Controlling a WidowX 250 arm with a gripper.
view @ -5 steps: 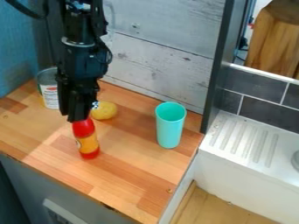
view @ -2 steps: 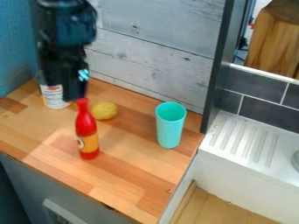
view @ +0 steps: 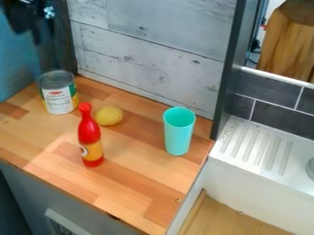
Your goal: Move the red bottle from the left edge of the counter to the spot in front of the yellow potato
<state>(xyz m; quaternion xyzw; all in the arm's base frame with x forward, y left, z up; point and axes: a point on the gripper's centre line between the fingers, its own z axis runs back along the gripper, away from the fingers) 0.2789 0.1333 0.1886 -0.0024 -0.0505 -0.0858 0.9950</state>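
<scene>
Zero objects were visible in the jaws of the black gripper (view: 27, 34), which was raised beyond and to the view's left of the red bottle (view: 91, 140), well apart from it; whether the jaws stood apart or together could not be told. Nearest below the gripper was the can (view: 59, 94), with a white, green and yellow label, upright beyond and left of the bottle. Next outward, the yellow fruit-like item (view: 109, 116) lay just beyond the bottle and slightly right of it. The bottle itself stood upright on its base on the wooden counter (view: 141, 183), its orange label low on the body, untouched by the gripper. Right of the bottle, well apart, stood the turquoise cup (view: 178, 133), upright, its mouth up. Farther right of the bottle was the white ridged ledge (view: 255, 147). Progress, as judged: handling of the bottle appeared complete, since it stood unsupported with the gripper well clear. No remaining step was evident for it; whether the can, yellow item or cup required any work could not be determined.
</scene>
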